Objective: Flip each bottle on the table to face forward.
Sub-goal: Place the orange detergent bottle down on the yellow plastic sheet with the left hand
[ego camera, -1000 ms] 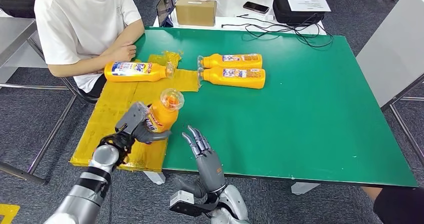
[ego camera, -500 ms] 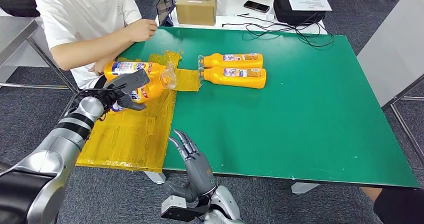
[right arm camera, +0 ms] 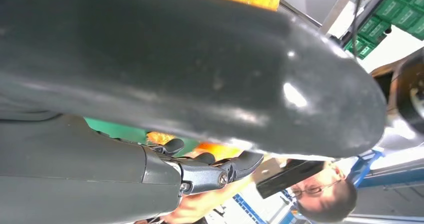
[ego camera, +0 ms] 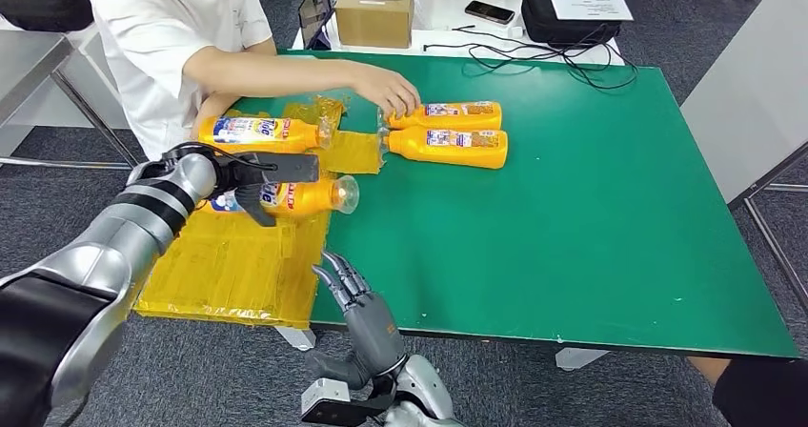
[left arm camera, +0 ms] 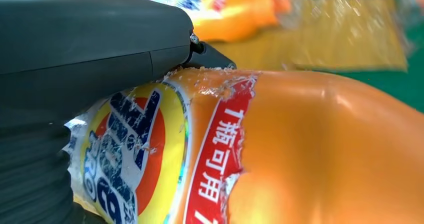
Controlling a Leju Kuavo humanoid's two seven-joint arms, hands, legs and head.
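Note:
My left hand grips an orange detergent bottle lying on its side over the yellow plastic sheet, its clear cap toward the green table. In the left wrist view the bottle's blue and red label faces up, with the grey thumb pressed across it. Another orange bottle lies just behind it, label up. Two more orange bottles lie side by side on the green table. My right hand hovers at the table's front edge, fingers straight and apart, holding nothing.
A person in a white shirt sits at the far left and reaches a hand to the cap of the rear bottle of the pair. A cardboard box, a phone, a black bag and cables lie behind the table.
My left hand has turned the bottle on its side above the yellow sheet, label up, cap pointing right. The person's arm has stretched out to the pair of bottles. My right hand moved slightly left.

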